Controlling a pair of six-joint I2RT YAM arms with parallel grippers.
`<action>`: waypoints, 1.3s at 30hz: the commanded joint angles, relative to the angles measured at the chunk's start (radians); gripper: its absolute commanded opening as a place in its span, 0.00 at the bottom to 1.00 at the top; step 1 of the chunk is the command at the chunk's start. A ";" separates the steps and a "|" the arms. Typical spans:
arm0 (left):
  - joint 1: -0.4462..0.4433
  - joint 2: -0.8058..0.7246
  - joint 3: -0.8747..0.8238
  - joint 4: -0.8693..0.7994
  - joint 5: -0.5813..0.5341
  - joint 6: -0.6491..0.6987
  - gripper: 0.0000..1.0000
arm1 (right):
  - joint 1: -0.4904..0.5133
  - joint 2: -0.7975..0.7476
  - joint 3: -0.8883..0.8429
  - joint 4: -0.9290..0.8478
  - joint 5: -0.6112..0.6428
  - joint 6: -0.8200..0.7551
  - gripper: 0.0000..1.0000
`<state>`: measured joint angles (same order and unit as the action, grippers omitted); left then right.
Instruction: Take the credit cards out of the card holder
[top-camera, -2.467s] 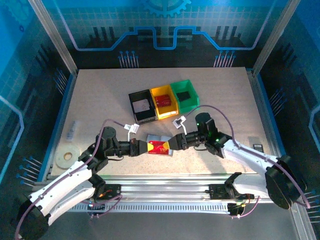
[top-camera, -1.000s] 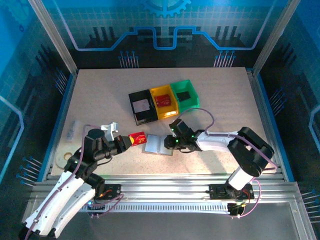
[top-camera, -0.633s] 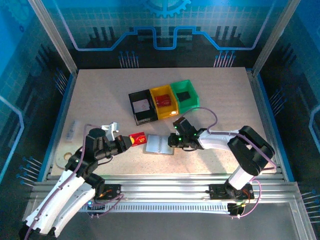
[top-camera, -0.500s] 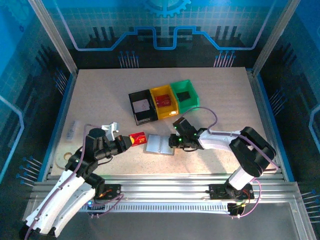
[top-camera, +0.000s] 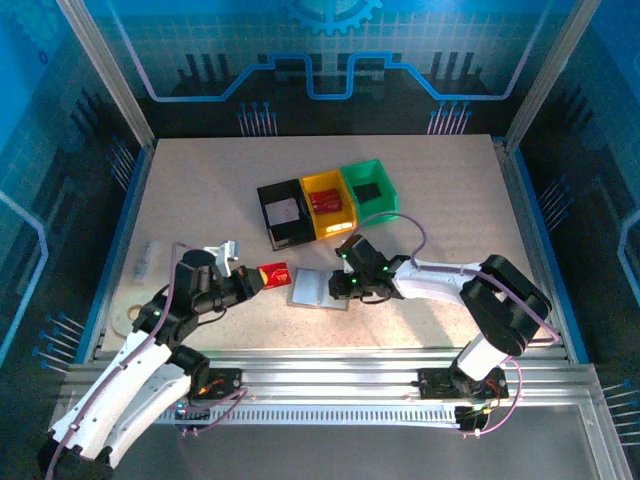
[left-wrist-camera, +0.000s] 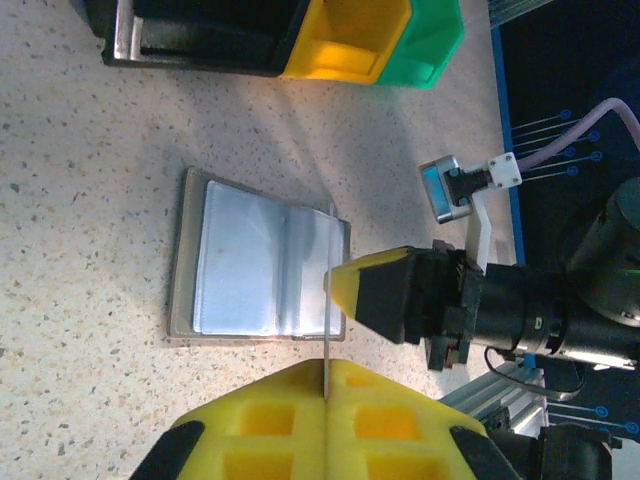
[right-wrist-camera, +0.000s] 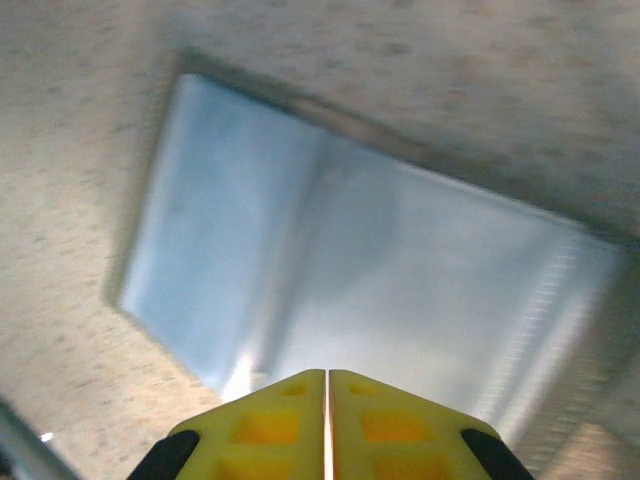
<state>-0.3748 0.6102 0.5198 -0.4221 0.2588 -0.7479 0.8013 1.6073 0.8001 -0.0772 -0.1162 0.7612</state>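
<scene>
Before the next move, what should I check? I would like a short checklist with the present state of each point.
1. Left hand shut on the red card: ok.
2. Red card fully out of the card holder: ok, it is beside the card holder.
3. Card holder lying open and flat: ok.
4. Right hand shut, at the edge of the card holder: ok. Whether it presses down on it: cannot tell.
5. No card left in the sleeves: cannot tell; the sleeves that show look pale.

High rear overview, wrist cameras close, all sharing card holder (top-camera: 318, 288)
</scene>
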 joint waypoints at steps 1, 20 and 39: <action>0.011 0.004 0.053 -0.035 -0.037 0.045 0.00 | 0.042 -0.022 0.048 0.026 -0.037 -0.027 0.09; 0.013 -0.023 0.077 -0.087 -0.125 0.085 0.00 | 0.048 0.212 0.091 0.101 0.066 0.061 0.01; 0.013 0.042 0.081 -0.043 -0.085 0.049 0.00 | -0.027 0.131 0.016 0.188 -0.217 -0.084 0.05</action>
<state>-0.3706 0.6228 0.5701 -0.4877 0.1474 -0.6933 0.7944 1.7725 0.8162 0.1440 -0.2806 0.7258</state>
